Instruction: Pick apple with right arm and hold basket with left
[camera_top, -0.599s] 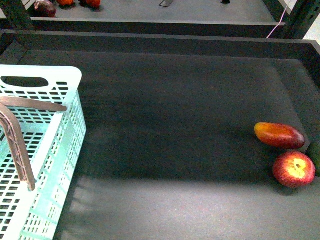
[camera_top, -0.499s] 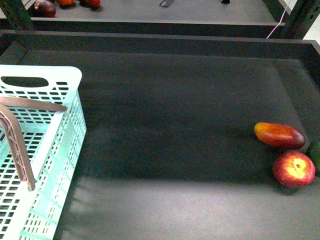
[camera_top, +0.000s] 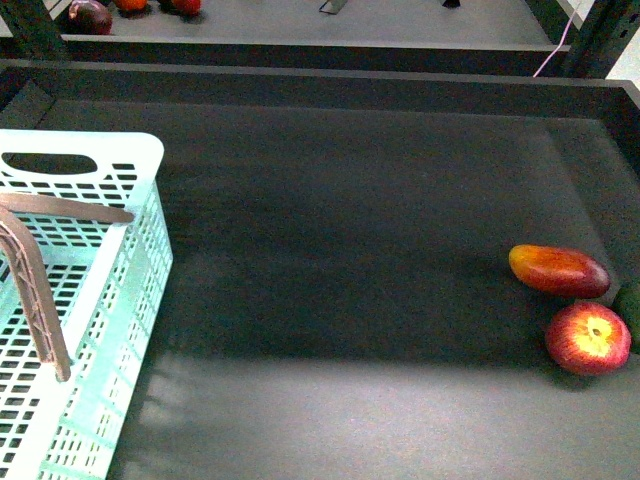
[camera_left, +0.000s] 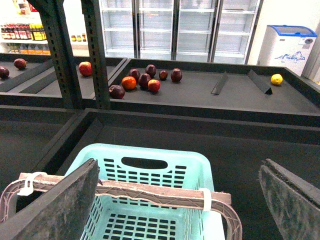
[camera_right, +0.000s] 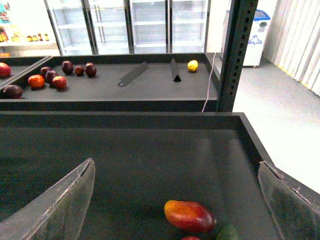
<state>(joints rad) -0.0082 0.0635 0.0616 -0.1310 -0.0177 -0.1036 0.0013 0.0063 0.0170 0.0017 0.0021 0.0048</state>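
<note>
The basket (camera_top: 110, 300) is showing smooth, slightly shiny mint plastic, and its handle (camera_top: 30, 290) is looking like a solid matt brown band. The shelf tray (camera_top: 350, 250) is reading dark, matt and faintly grainy. The apple (camera_top: 588, 338) and mango-like fruit (camera_top: 558, 270) are gleaming, glossy-skinned. The left gripper (camera_left: 180, 165) pads (camera_left: 60, 210) are looking dark and rough.

Oblong red-orange fruit (camera_top: 558, 271) lies near a dark green fruit (camera_top: 631, 306)
</note>
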